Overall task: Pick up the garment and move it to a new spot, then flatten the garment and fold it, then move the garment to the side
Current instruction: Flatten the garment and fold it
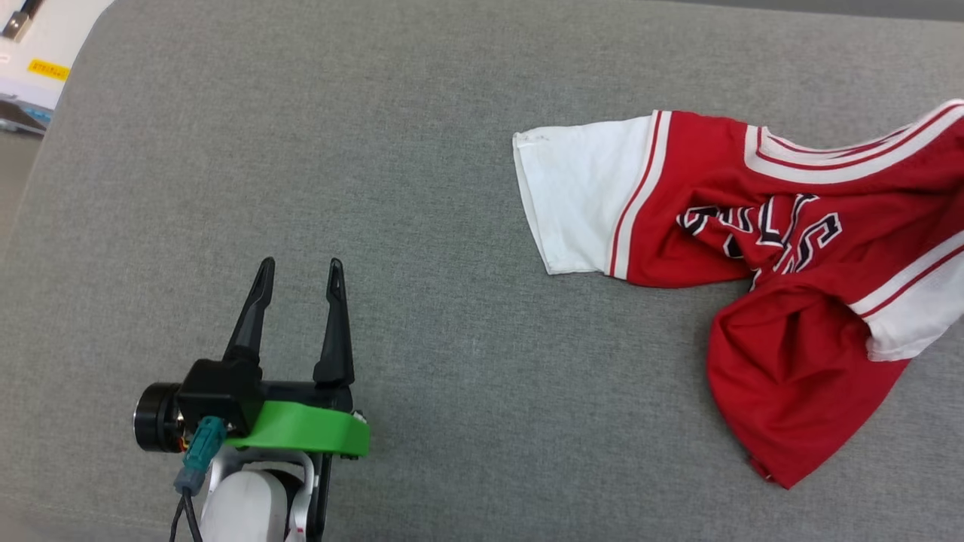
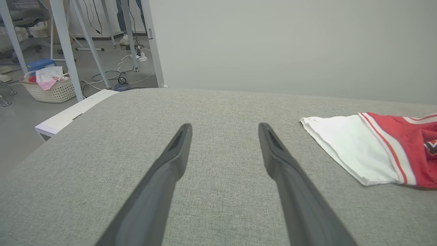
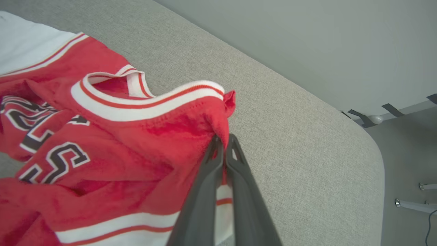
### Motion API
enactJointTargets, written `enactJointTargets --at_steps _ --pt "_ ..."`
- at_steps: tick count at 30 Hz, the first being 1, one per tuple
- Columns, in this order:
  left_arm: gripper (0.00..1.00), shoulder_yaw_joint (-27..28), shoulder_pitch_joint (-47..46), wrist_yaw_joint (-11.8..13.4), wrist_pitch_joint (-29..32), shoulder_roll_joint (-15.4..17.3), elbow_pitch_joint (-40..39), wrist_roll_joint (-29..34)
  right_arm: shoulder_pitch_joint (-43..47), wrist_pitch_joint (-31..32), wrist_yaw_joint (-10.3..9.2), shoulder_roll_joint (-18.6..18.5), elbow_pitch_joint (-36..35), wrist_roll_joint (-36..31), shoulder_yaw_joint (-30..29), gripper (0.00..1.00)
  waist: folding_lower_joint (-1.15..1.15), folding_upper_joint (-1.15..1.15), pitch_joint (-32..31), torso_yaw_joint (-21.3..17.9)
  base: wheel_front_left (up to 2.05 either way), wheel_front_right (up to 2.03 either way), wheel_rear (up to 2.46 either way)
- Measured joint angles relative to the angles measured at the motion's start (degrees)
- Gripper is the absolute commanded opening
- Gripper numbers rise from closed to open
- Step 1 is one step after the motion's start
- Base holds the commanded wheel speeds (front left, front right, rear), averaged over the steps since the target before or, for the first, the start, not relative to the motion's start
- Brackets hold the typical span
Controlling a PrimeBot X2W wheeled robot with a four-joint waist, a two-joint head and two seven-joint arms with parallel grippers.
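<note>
The garment, a red jersey T-shirt with white sleeves and black lettering, lies crumpled at the right of the grey table. One white sleeve spreads flat toward the middle. In the right wrist view my right gripper is shut on the red cloth of the garment just beside the striped collar, lifting that fold. My left gripper hovers over bare table at the lower left, open with nothing between its fingers, well left of the sleeve.
The grey fabric table has rounded far corners. A white bench stands off its far left edge, and beyond it a basket of laundry, metal frame legs and cables sit on the floor.
</note>
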Motion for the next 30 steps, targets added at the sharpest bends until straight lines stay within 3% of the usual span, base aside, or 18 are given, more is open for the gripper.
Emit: enactJointTargets --at_steps 10,15,19,20,21,22,26,30 --pt "1.0 -1.3 -2.1 0.1 0.0 0.0 -0.3 -1.3 -13.6 0.8 0.0 7.8 14.8 -2.7 13.4 0.0 0.0 0.0 4.8 3.3 0.0 0.0 0.0" --pt "1.0 -1.6 -2.7 0.3 0.0 0.0 -0.3 -1.7 -15.4 0.5 -0.07 9.2 21.7 -0.7 17.9 0.0 0.0 0.0 6.0 4.6 0.0 0.0 0.0" --pt "1.0 -1.3 -2.7 0.6 0.0 0.0 0.0 -1.7 -15.9 -3.4 -0.07 9.2 24.8 1.9 19.3 0.0 0.0 0.0 5.6 4.8 0.0 0.0 0.0" --pt "1.0 -1.2 -2.7 0.7 0.0 0.0 0.1 -1.7 -15.9 -5.0 -0.07 9.2 25.2 2.4 19.5 0.23 0.0 0.0 5.3 4.8 0.0 0.0 0.0" --pt "1.0 -1.0 -2.7 0.7 0.0 0.0 0.1 -1.7 -15.8 -6.4 -0.07 9.2 25.5 2.7 19.7 0.78 0.0 0.0 5.0 4.7 0.0 0.0 0.0" --pt "1.0 -0.9 -2.7 0.7 0.0 0.0 0.2 -1.7 -15.7 -8.3 -0.07 9.2 25.7 3.0 19.9 1.0 0.0 0.0 4.6 4.6 0.0 0.0 0.0" --pt "1.0 0.0 -2.0 0.6 0.0 0.0 0.2 -0.8 -13.6 -17.3 -0.05 9.0 25.7 2.9 19.4 1.0 0.0 0.0 2.3 3.6 0.0 0.0 0.0" --pt "1.0 0.9 -0.8 0.3 0.0 0.0 0.2 -0.2 -10.8 -26.8 -0.03 9.8 24.8 1.6 15.0 1.0 -0.01 0.0 0.0 2.0 0.0 0.0 0.0"
